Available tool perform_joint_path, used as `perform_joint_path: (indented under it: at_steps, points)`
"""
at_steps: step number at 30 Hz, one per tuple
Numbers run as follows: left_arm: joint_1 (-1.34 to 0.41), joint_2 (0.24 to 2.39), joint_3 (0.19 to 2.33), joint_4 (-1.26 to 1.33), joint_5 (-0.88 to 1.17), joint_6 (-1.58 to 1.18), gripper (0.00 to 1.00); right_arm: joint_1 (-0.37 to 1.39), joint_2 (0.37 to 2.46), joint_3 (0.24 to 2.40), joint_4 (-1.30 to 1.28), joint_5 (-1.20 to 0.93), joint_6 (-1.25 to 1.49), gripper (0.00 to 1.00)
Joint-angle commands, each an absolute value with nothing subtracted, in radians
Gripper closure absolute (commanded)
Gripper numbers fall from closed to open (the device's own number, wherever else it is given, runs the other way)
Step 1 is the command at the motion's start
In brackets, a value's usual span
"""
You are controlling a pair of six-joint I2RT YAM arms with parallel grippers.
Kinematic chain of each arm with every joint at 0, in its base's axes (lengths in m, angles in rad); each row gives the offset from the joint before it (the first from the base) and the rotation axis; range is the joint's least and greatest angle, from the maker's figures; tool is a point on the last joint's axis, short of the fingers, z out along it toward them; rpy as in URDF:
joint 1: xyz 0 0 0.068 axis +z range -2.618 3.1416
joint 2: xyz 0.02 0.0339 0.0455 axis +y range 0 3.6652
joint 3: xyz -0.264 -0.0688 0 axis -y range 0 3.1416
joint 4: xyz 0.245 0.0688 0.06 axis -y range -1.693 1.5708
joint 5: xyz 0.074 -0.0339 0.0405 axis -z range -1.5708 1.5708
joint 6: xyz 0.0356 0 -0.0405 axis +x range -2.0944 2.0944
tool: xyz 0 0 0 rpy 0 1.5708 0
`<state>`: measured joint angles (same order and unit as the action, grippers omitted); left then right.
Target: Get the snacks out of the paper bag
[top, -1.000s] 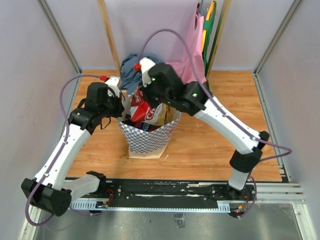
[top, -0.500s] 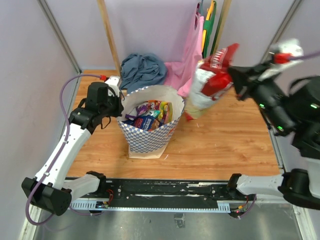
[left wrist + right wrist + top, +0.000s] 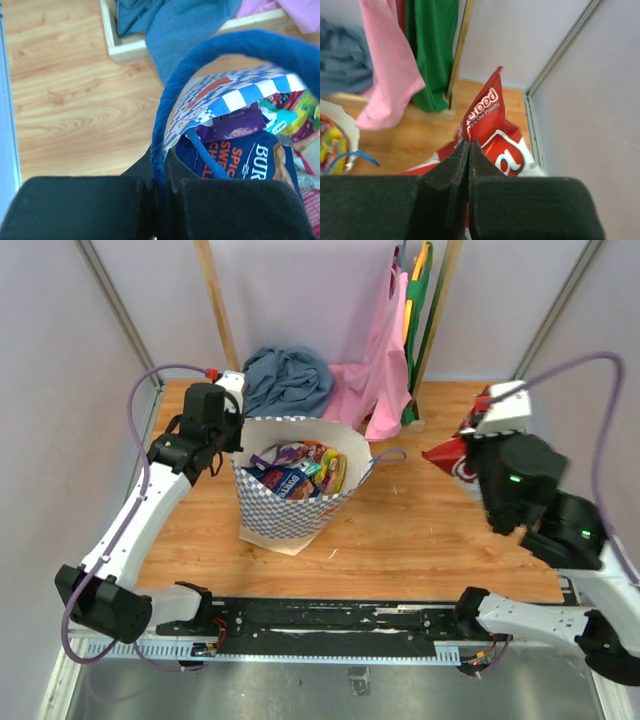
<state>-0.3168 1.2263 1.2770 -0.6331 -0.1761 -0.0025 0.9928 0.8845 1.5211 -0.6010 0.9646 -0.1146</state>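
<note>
Right wrist view: right claw (image 3: 469, 146) pinches the red chip bag (image 3: 490, 120) by a thin edge at its tips; it could slip. Left claw (image 3: 160, 182) clamps the cord handle (image 3: 161, 125); tugging may tip the paper bag (image 3: 240, 92) ahead, spilling snacks (image 3: 235, 155).

Right gripper (image 3: 469, 144) has swung the red chip bag (image 3: 450, 462) out of the paper bag (image 3: 285, 520) to the table (image 3: 410, 540) edge; paper bag has turned slightly.

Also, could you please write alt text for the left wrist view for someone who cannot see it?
The left gripper is shut on the blue cord handle of the paper bag, which loops across the view. The bag's open mouth shows a dark blue packet and a purple packet; a grey-blue cloth lies beyond it.
</note>
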Motion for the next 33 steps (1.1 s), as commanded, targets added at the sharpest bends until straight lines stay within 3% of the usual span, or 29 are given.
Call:
perform_joint_path:
  at_steps: [1, 5, 12, 13, 15, 16, 17, 21, 24, 25, 26, 29, 33]
  points:
    - [-0.321, 1.258, 1.418, -0.429, -0.255, 0.141, 1.00, 0.766, 0.947, 1.420, -0.633, 0.729, 0.055, 0.99]
    - [-0.320, 1.306, 1.519, -0.401, -0.287, 0.236, 0.99, 0.415, 1.026, 1.317, -0.590, 0.358, 0.145, 0.99]
    - [-0.320, 1.334, 1.634, -0.320, -0.294, 0.357, 0.99, 0.165, 1.115, 1.253, -0.543, 0.169, 0.228, 0.98]
    - [-0.320, 1.334, 1.641, -0.314, -0.264, 0.372, 0.99, 0.145, 1.130, 1.242, -0.541, 0.127, 0.235, 0.84]
    - [-0.320, 1.318, 1.623, -0.292, -0.177, 0.396, 0.99, 0.132, 1.154, 1.222, -0.542, 0.066, 0.237, 0.27]
    - [-0.319, 1.305, 1.601, -0.283, -0.121, 0.396, 0.99, 0.132, 1.157, 1.210, -0.543, 0.034, 0.241, 0.06]
    - [-0.319, 1.286, 1.569, -0.273, -0.061, 0.397, 0.99, 0.132, 1.152, 1.195, -0.538, 0.003, 0.247, 0.01]
    - [-0.354, 1.164, 1.359, -0.208, 0.177, 0.402, 0.95, 0.152, 1.063, 1.128, -0.489, -0.083, 0.284, 0.01]
    - [-0.439, 1.052, 1.185, -0.143, 0.213, 0.386, 0.69, 0.223, 0.960, 1.095, -0.455, -0.111, 0.294, 0.01]
    - [-0.472, 1.010, 1.125, -0.140, 0.193, 0.380, 0.53, 0.274, 0.937, 1.082, -0.442, -0.118, 0.293, 0.01]
    - [-0.501, 0.984, 1.087, -0.141, 0.169, 0.373, 0.45, 0.320, 0.915, 1.074, -0.437, -0.114, 0.292, 0.01]
    - [-0.577, 0.927, 1.005, -0.172, 0.055, 0.308, 0.31, 0.526, 0.887, 1.054, -0.425, -0.006, 0.256, 0.01]
    - [-0.585, 0.841, 0.930, -0.183, 0.054, 0.172, 0.17, 0.872, 0.946, 1.008, -0.380, 0.343, 0.166, 0.02]
